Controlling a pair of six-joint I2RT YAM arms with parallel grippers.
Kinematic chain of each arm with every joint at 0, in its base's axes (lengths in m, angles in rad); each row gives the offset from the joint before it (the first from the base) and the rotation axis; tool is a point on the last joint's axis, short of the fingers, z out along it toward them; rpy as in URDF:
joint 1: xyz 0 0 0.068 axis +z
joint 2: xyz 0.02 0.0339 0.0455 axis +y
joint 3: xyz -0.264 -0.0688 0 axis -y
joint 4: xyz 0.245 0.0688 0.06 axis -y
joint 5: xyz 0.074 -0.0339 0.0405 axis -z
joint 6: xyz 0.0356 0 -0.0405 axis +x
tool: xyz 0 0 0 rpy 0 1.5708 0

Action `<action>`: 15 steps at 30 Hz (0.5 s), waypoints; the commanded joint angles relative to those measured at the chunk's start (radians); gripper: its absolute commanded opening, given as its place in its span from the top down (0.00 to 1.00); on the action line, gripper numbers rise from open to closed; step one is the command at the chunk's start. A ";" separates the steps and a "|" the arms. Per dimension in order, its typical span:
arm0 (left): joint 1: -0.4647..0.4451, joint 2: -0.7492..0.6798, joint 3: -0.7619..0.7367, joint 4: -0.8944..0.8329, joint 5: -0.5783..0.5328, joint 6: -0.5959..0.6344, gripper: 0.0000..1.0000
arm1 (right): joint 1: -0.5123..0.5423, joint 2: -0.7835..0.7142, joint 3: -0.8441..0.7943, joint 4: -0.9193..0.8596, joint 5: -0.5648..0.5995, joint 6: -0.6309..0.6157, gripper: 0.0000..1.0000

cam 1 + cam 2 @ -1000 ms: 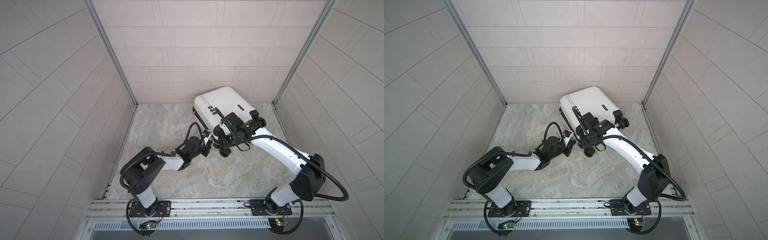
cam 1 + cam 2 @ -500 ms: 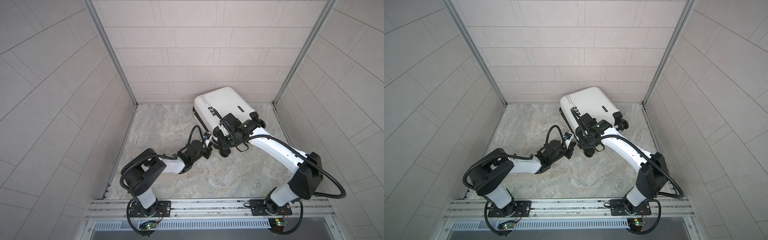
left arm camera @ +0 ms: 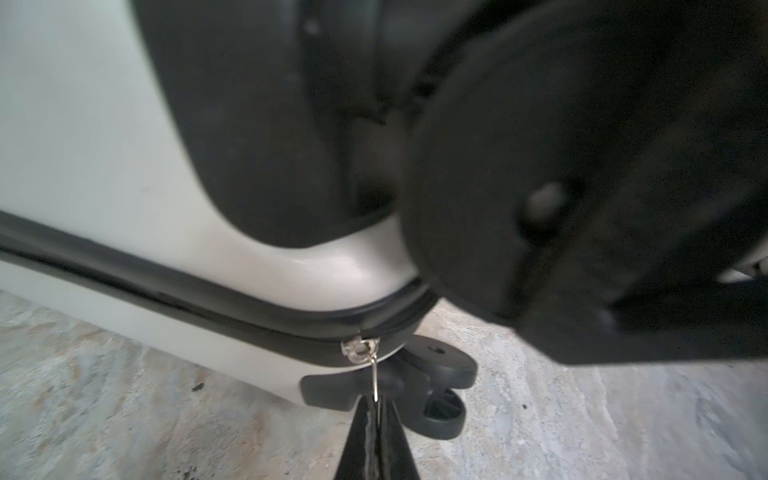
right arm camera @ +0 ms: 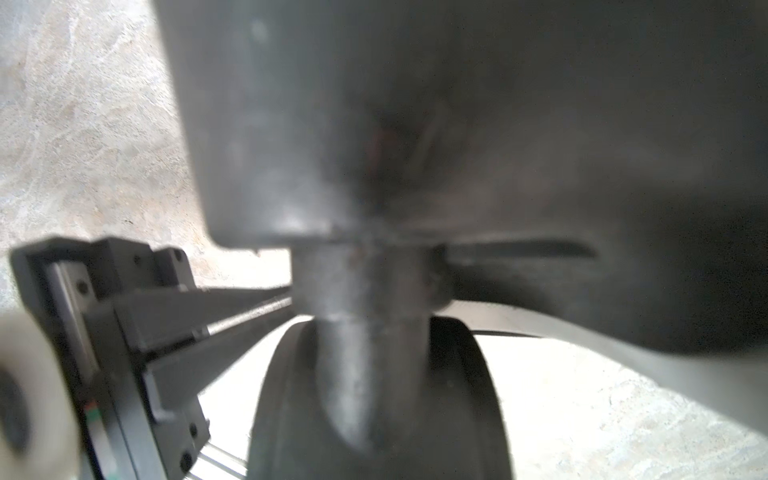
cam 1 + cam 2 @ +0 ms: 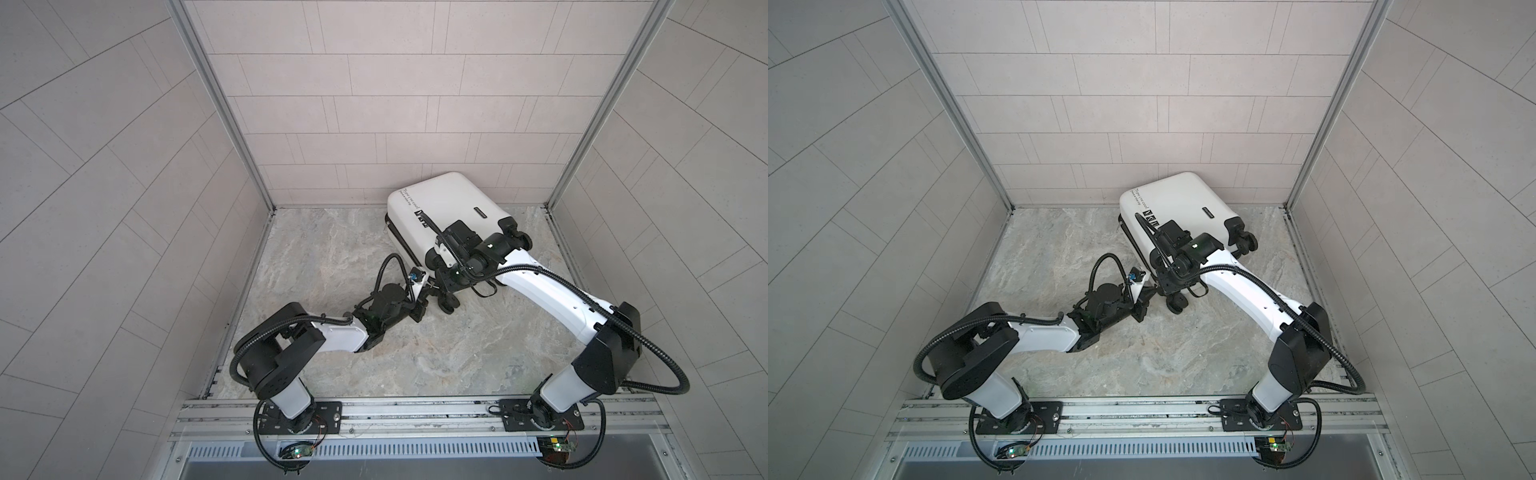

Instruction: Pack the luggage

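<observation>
Nearest the rail, the left arm (image 5: 336, 332) lies low and almost flat over the tabletop (image 5: 332, 245). Its elbow is folded back by its base and its wrist is stretched toward the near corner of the luggage (image 5: 449, 208). The low reach suits the work. The left jaws are closed tight on the thin metal zipper pull (image 3: 375, 380). The slider (image 3: 359, 348) sits on the black zipper band (image 3: 166, 291) right at the rounded corner, just above a wheel (image 3: 440, 409). The step in hand looks like running the zipper round to close the case.

The right arm (image 5: 552, 299) arches higher, up over its elbow and down onto the same wheeled end, with its wrist above the shell. The right jaws are down among the wheel mounts at that corner, probably to brace the case against the pull. The right wrist view is too close and blurred to tell whether they are open or gripping anything.

The luggage lies flat with its lid on top at the back of the tabletop. Its far end is near the rear wall (image 5: 374, 104) and its wheels point toward the robot.
</observation>
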 commanded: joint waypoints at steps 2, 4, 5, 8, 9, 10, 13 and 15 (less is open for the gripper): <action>-0.058 -0.042 0.024 0.039 0.165 0.013 1.00 | 0.020 0.001 0.101 0.256 -0.018 -0.052 1.00; -0.063 -0.046 0.025 0.042 0.159 0.014 1.00 | 0.024 0.011 0.100 0.266 -0.020 -0.042 1.00; -0.067 -0.048 0.025 0.047 0.154 0.014 1.00 | 0.026 0.015 0.096 0.272 -0.019 -0.038 1.00; -0.078 -0.046 0.022 0.073 0.134 0.012 1.00 | 0.032 0.020 0.076 0.296 -0.027 -0.021 1.00; -0.082 -0.043 0.022 0.082 0.127 0.009 1.00 | 0.033 0.022 0.069 0.302 -0.029 -0.016 1.00; -0.085 -0.037 0.021 0.095 0.120 0.008 1.00 | 0.034 0.022 0.063 0.306 -0.029 -0.014 1.00; -0.096 -0.017 0.019 0.134 0.102 -0.004 1.00 | 0.037 0.017 0.036 0.321 -0.029 -0.003 1.00; -0.101 -0.002 0.019 0.159 0.093 -0.011 1.00 | 0.037 0.011 0.018 0.325 -0.029 0.001 1.00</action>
